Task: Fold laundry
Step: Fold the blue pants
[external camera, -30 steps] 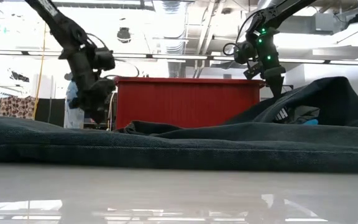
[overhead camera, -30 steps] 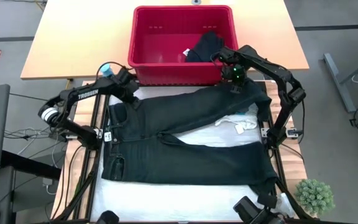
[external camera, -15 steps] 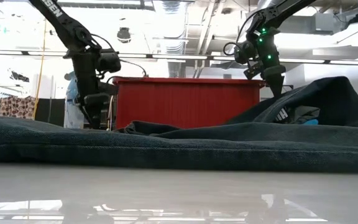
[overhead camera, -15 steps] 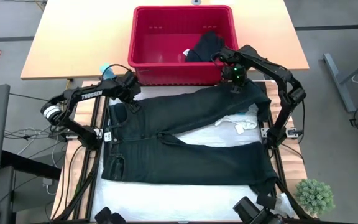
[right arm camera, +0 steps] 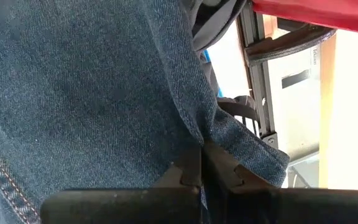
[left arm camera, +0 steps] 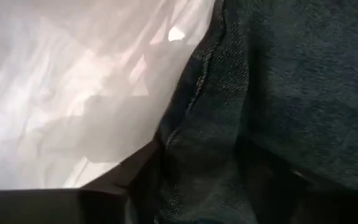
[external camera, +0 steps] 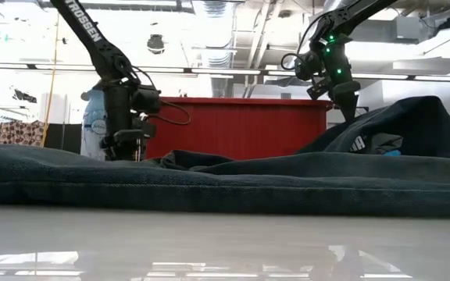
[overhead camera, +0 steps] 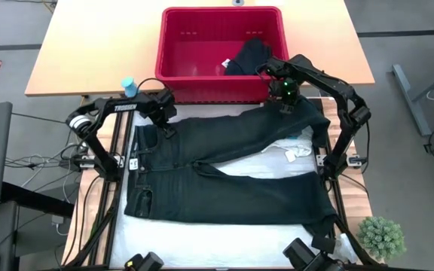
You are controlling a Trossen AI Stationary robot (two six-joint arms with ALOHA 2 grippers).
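Dark denim trousers [overhead camera: 224,177] lie spread on the white-covered table, waistband toward the left and legs toward the right. My left gripper [overhead camera: 164,126] points down at the waistband's far corner [left arm camera: 191,124], open, one finger on either side of the denim edge. My right gripper [overhead camera: 285,104] is shut on the end of the far leg and holds it raised by the red basket [overhead camera: 221,75]. Under that raised leg lies a white garment [overhead camera: 288,147] with a bit of teal beside it. A black garment [overhead camera: 247,54] lies in the basket. My left gripper stands over the waistband's edge [left arm camera: 166,137] from above; I cannot tell whether its fingers touch the denim. My right gripper pinches a fold of denim [right arm camera: 194,140] close to the far leg's hem [right arm camera: 253,155] between its two shut fingers [right arm camera: 219,171]. They come from above, pointing steeply down. The leg end is lifted clear and slopes down to the table [external camera: 381,129].
The red basket stands on the wooden table just beyond the trousers. A bottle with a teal cap [overhead camera: 129,83] stands at the far left, by the left arm. A small green plant [overhead camera: 383,237] sits off the near right corner. White cloth shows bare along the near edge [overhead camera: 217,245].
My left gripper has come down onto the waistband's far corner, moving slightly toward the table's right, and its wrist has rolled. My right gripper has kept still with the leg end raised. The trousers lie as before.
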